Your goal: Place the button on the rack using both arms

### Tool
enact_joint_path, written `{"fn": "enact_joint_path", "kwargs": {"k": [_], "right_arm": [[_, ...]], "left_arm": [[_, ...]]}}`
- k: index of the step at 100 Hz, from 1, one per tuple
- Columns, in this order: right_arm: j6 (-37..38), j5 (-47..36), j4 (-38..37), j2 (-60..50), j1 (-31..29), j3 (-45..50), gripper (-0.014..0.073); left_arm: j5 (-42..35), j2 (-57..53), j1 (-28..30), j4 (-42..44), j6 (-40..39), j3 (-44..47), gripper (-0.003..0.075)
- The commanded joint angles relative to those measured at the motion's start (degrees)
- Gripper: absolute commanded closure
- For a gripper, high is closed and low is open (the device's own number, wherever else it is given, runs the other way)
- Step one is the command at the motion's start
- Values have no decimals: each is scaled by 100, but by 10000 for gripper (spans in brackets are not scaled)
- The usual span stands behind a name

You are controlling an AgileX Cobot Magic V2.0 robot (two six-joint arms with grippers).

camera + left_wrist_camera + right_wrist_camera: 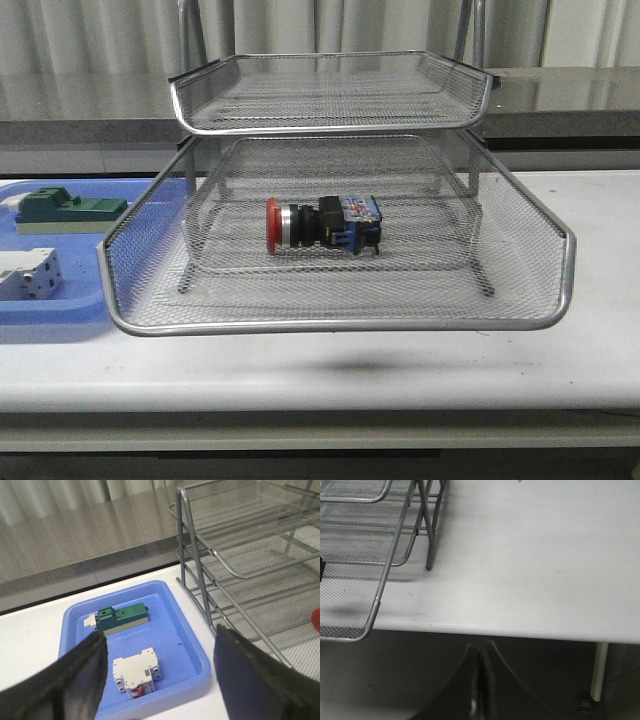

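The button (322, 223), with red head to the left and blue rear block to the right, lies on its side in the pulled-out lower tray of the silver wire rack (340, 326). Only a sliver of its red head (316, 620) shows in the left wrist view. The rack also shows in the left wrist view (200, 575) and the right wrist view (385, 575). My left gripper (160, 645) is open and empty above the blue tray. My right gripper (481, 652) is shut and empty, above the table's front edge, right of the rack. Neither gripper shows in the front view.
A flat blue plastic tray (60, 312) left of the rack holds a green block (70, 210) and a white-grey block (28, 274); they show in the left wrist view too, green (122, 618) and white (137, 672). The table's front edge (520, 632) runs near my right gripper.
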Motion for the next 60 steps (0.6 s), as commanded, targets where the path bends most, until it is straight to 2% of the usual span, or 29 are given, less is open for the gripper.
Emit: {"fn": "enact_joint_path", "kwargs": {"k": [1,19,37,47,60], "right_arm": [[-1,-360,-93,40,-15,-169,703],[-1,-360,-93,40,-15,-169,703],[-1,-360,-93,40,-15,-169,703],[-1,-360,-93,40,-15,-169,703],[-1,-360,-93,40,-15,-169,703]], "left_arm": [[-759,-432,7,-302,-56,201,281],[-1194,-1202,7,-542,-56,826,282],[-1281,-1338,7,-670,-56,984,297],[-1306,-1338,7,-680,-56,984,391],[-1328,-1338,7,-680,-56,984,596]]}}
